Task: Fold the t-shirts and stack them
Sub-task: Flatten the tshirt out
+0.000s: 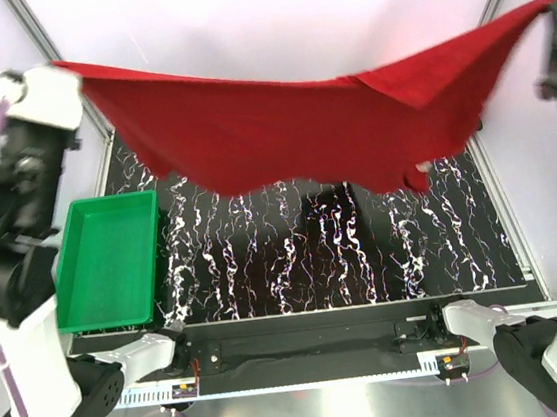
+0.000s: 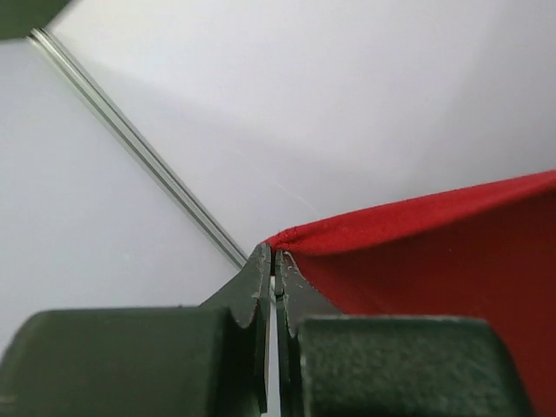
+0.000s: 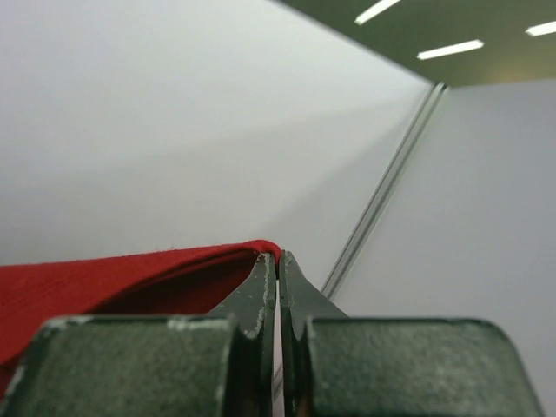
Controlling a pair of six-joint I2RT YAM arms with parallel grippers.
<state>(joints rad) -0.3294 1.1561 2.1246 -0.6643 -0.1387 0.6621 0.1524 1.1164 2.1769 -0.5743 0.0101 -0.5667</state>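
The dark red t-shirt (image 1: 289,122) hangs spread out high above the table, stretched between both arms. My left gripper (image 1: 63,67) is shut on its left corner; in the left wrist view the gripper (image 2: 275,254) pinches the red cloth (image 2: 434,252) at its tips. My right gripper (image 1: 549,4) is shut on the right corner; in the right wrist view the gripper (image 3: 278,256) pinches the red cloth (image 3: 113,278). The shirt's lower edge sags in the middle, with a sleeve hanging at the right. The salmon-pink and teal t-shirts are out of view.
A green plastic tray (image 1: 108,258) sits at the table's left side. The black marbled table top (image 1: 334,252) lies below the hanging shirt. White walls with metal frame posts (image 1: 42,34) enclose the back and sides.
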